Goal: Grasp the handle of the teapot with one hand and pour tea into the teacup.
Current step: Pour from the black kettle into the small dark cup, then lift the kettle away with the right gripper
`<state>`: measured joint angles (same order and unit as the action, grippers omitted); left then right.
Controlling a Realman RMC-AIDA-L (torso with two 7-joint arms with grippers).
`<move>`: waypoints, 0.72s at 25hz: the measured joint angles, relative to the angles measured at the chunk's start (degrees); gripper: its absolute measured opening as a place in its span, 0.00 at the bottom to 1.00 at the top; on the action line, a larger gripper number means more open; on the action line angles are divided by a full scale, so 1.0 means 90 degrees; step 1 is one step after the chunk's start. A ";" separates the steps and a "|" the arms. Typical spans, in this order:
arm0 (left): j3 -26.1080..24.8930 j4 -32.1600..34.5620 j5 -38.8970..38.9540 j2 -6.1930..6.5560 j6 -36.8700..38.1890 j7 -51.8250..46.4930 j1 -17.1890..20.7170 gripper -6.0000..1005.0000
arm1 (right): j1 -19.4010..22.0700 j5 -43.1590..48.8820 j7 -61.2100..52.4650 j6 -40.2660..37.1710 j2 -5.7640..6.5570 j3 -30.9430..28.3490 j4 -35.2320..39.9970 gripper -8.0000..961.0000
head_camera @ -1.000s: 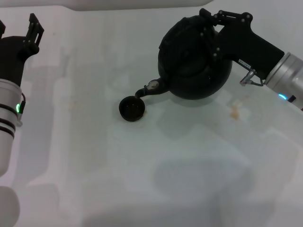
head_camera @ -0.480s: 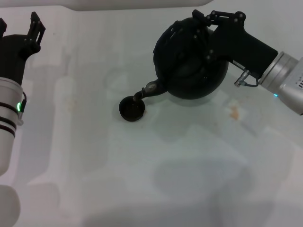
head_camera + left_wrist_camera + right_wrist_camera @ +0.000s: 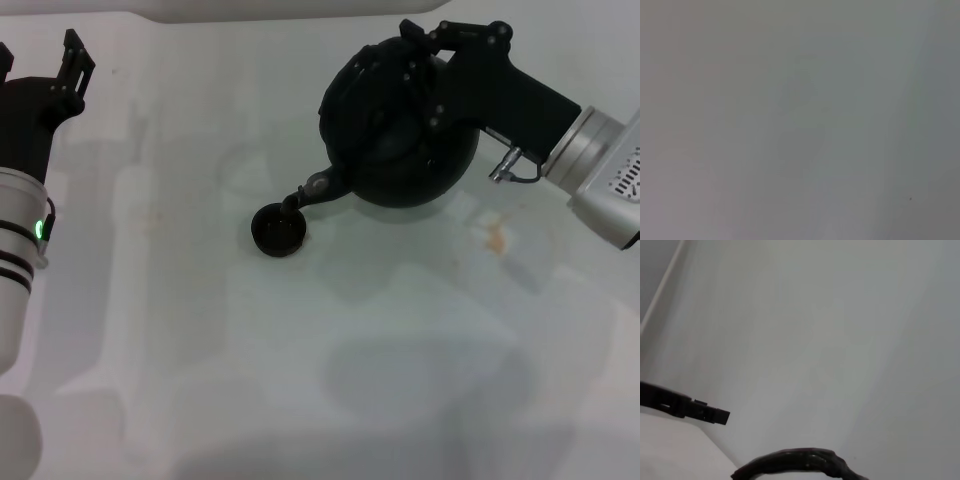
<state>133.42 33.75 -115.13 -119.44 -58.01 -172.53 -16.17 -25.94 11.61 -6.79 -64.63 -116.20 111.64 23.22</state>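
Right gripper [image 3: 425, 55] is reaching in from the right side of the head view w/ its jaws closed on the handle [image 3: 400, 60] at the top of the teapot [image 3: 398, 125]. Handle itself is mostly merging w/ the black pot & gripper, so the exact contact spot is hard to make out. Teapot is sitting toward the far right of the white surface [image 3: 300, 380] and is tipping to the robot's left, spout [image 3: 312, 190] angling down. Spout tip is hanging right over the far-right rim of the teacup [image 3: 279, 230], touching or nearly so; can't tell which. Teacup is standing upright on the surface, just left of & nearer than the pot. Tea isn't discernible: cup's inside is reading as plain black.

Left gripper [image 3: 72, 62] is idling at the far left edge, well apart from cup & pot, jaws standing apart w/ nothing between them.

Right wrist view is showing a dark curved piece [image 3: 800, 462] at the frame edge, prob. part of the pot or handle, can't say which. Left wrist view is showing only blank grey surface.

A small brownish stain [image 3: 495, 237] is lying on the surface to the right of the pot.
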 joint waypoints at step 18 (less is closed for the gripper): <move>-0.0001 0.0003 0.0006 0.0000 0.0000 0.0000 -0.0040 0.83 | -0.0009 -0.0027 0.0653 0.0023 0.0001 0.0046 0.0105 0.16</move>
<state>133.41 33.77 -115.07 -119.44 -58.01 -172.53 -16.52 -26.02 11.36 -0.91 -64.43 -116.19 112.06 24.16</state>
